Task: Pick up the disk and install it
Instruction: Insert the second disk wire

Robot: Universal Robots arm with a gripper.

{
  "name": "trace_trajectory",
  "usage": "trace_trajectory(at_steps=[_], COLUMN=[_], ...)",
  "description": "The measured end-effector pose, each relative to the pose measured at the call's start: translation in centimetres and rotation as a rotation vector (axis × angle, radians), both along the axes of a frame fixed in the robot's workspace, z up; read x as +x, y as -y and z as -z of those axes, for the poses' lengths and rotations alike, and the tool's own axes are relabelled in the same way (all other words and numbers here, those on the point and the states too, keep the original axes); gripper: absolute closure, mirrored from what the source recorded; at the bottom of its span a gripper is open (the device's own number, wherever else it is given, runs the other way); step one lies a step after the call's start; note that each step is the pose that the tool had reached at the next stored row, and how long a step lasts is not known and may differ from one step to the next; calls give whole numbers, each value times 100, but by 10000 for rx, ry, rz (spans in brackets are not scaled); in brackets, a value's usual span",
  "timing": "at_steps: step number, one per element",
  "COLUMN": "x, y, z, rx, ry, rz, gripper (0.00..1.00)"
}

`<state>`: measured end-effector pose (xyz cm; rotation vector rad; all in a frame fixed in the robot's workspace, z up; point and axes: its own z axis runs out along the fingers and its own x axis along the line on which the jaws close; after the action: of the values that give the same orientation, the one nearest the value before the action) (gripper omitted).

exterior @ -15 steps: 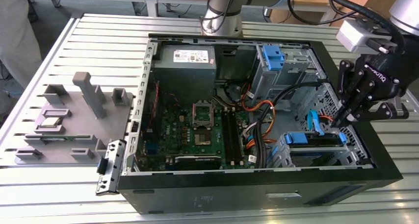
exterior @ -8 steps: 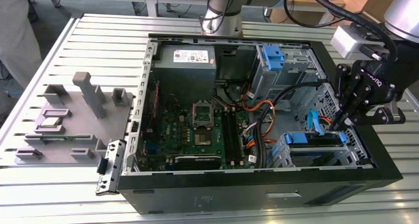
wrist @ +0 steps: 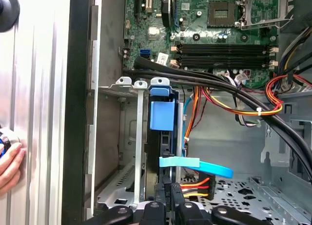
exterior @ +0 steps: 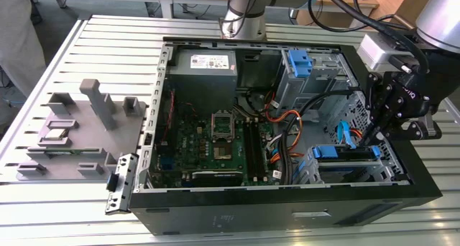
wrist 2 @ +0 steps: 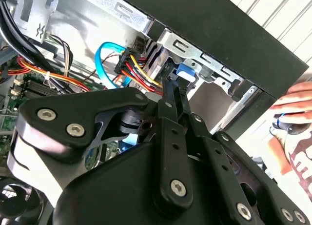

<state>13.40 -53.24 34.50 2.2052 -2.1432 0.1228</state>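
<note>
In the exterior view, nearest the camera runs the black front edge of the open computer case (exterior: 215,219), lying on its side on the slatted metal tabletop (exterior: 107,36). Just behind that edge, at about 4 o'clock in the case, sits the drive cage (exterior: 345,170), and the disk (exterior: 345,152) shows in its top as a blue carrier frame seated between the cage walls. The black hand (exterior: 374,141) hangs directly over the disk's 3 o'clock end, with its fingers drawn narrow and their tips down at the blue frame; whether they pinch it cannot be told.

In the first wrist view the disk (wrist: 162,115) stands edge-on in a cage slot, a light blue ribbon cable (wrist: 195,164) crossing just in front of it. In the second wrist view the closed-together fingers (wrist 2: 173,105) point at the blue carrier tab (wrist 2: 184,74), beside a bundle of red and yellow power wires (wrist 2: 141,71).

Further in, the green motherboard (exterior: 215,138) fills the case centre. At 12 o'clock lie the grey power supply (exterior: 204,63) and a second blue bracket (exterior: 298,63). At 9 o'clock a grey fixture tray (exterior: 79,127) rests on the tabletop.
</note>
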Motion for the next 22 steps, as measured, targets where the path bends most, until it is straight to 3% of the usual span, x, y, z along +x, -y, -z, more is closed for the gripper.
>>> trace_trajectory(at_steps=[18,22], x=[-143,-145], y=[58,78], z=[39,45], rx=[458,511], ry=[640,669], rz=[-125,-124], gripper=[83,83])
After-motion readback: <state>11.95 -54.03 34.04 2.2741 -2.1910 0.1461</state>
